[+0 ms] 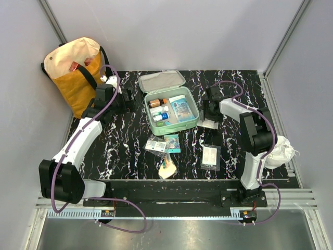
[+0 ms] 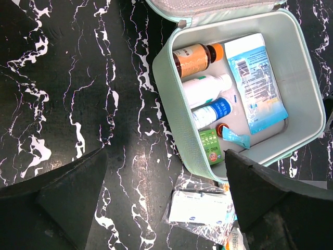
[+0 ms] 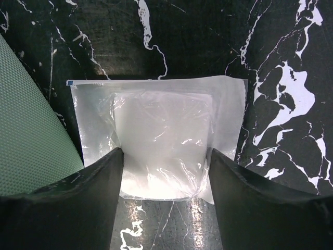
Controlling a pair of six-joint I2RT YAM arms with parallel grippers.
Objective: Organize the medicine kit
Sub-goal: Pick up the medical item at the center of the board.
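Right gripper [image 3: 164,198]: jaws stand partly apart, straddling the lower half of a clear plastic packet [image 3: 156,125] with a white pad inside, which lies flat on the black marbled table [image 3: 281,62]. The finger faces sit against the pad's two sides, but whether they pinch it cannot be told. At the left edge of this wrist view the green outer wall of the medicine kit [image 3: 26,135] lies just beside the packet. Left gripper [image 2: 166,208]: jaws wide apart, nothing between them, hovering over bare table with the kit's left wall [image 2: 171,88] in the upper right of its view. The kit is open, its lid [image 1: 161,82] folded back toward the top of the overhead frame, and it sits at centre table between the two arms. Inside it lie an amber bottle [image 2: 195,58], a white bottle [image 2: 205,88], a blue-labelled bottle [image 2: 213,112], a green box [image 2: 210,148] and a blue-and-white sachet [image 2: 255,83]. Just below the kit a clear bag [image 2: 200,208] with a white card lies loose. A yellow-and-cream tote bag [image 1: 75,73] stands at upper left of the overhead frame.
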